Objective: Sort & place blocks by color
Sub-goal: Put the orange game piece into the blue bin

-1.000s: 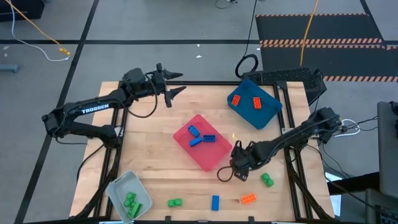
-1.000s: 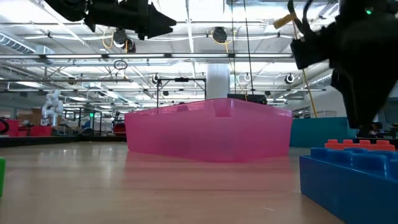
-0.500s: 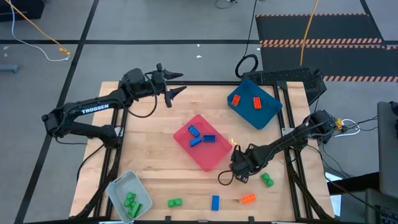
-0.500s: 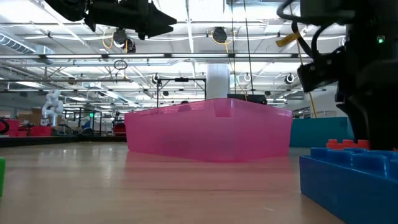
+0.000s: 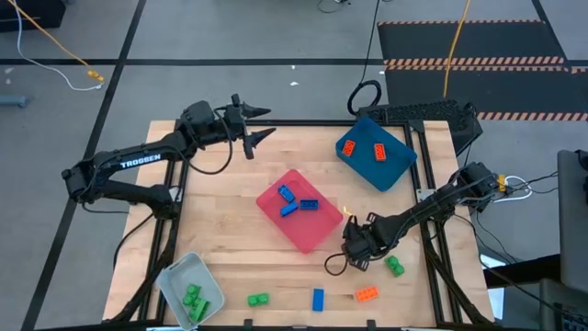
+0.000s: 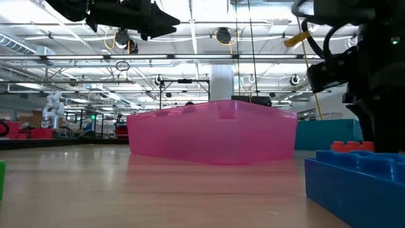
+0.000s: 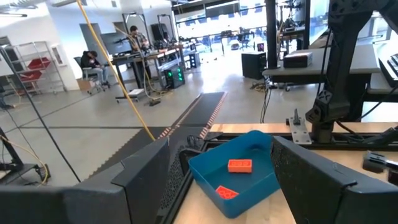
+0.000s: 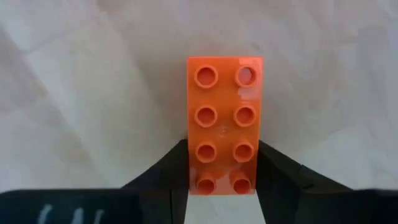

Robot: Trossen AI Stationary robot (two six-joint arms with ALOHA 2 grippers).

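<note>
three blue blocks (image 5: 296, 201) in pink tray (image 5: 317, 237), two orange blocks (image 5: 363, 149) in blue tray (image 5: 397, 169)

Two dark, slender jointed arms; the left arm (image 5: 138, 164) bears white "TROSSEN" lettering, black cables looping alongside.

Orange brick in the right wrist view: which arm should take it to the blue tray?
Right. Its gripper already clasps the orange brick; the left gripper hangs open at the table's far edge.
</note>
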